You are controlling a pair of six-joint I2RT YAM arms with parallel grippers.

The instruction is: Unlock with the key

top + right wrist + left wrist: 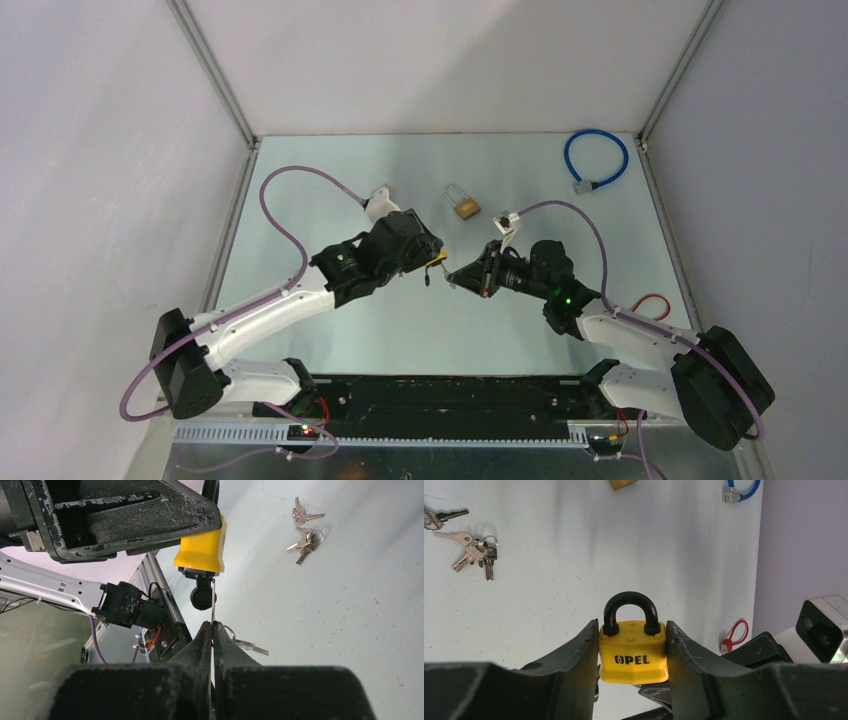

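White walls [100, 150], pale metal table [480, 330]. Nearest the arm bases is a red loop [655, 303] on the table, right of the padlock and well apart from it. Padlock [634, 652] is yellow and held off the table mid-cell. Left gripper [633, 630] has its jaws spread about halfway, clamped on the padlock's two sides. Shackle is seated at both ends.

Right gripper [213, 627] sits just under the padlock, fully closed on the key [213, 602]. The blade is edge-on with its tip at the padlock's underside; cannot tell if it's in the keyway. A second key [247, 645] hangs beside the fingers.

Beyond the padlock are spare keys [474, 552] flat on the table, then a brass lock [465, 207]. A blue cable [595, 160] is far right near the back wall.

Risks, my read:
- The thin blade is pinched at its end, so it may swivel or slip when turned.
- If the tip is off the slot, pushing will rock the padlock in the left grip.
- The second key could snag.

Room: bare table shows all round the padlock and the walls are well away. The two wrists are close together, so twist room there is tight.
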